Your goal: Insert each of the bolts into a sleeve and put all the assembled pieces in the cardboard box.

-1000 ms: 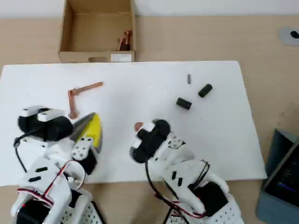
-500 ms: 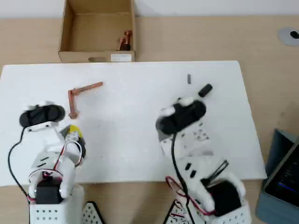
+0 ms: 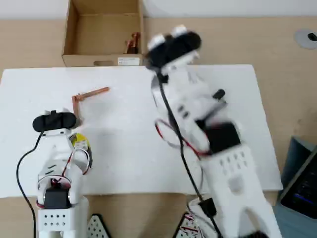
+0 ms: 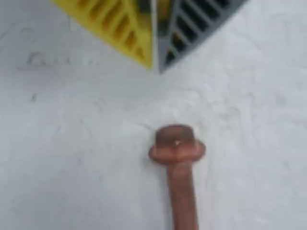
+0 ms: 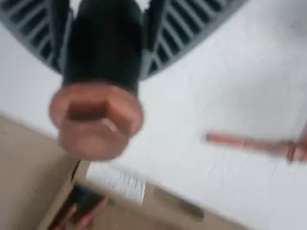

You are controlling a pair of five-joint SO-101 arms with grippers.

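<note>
My right gripper [image 5: 103, 43] is shut on a black sleeve [image 5: 103, 48] with a copper bolt head [image 5: 96, 120] sticking out of its end. In the high view the right arm [image 3: 171, 47] stretches to the far edge of the white mat, just right of the cardboard box [image 3: 69, 34]. Assembled pieces [image 3: 132, 42] lie in the box's near right corner. Two loose copper bolts [image 3: 93, 92] [image 3: 76, 109] lie on the mat's left. My left gripper [image 4: 154, 64] is shut and empty, its tips just short of one bolt's head [image 4: 176, 143]. A black sleeve [image 3: 218, 94] peeks out beside the right arm.
The white mat [image 3: 124, 148] covers most of the wooden table. A grey device [image 3: 299, 188] stands off the mat at the right edge. A round grey disc [image 3: 307, 37] sits at the far right corner.
The right arm swung from the near middle of the mat out to the far edge beside the box, carrying the sleeved bolt. The left arm turned, bringing its gripper down near the bolt.
</note>
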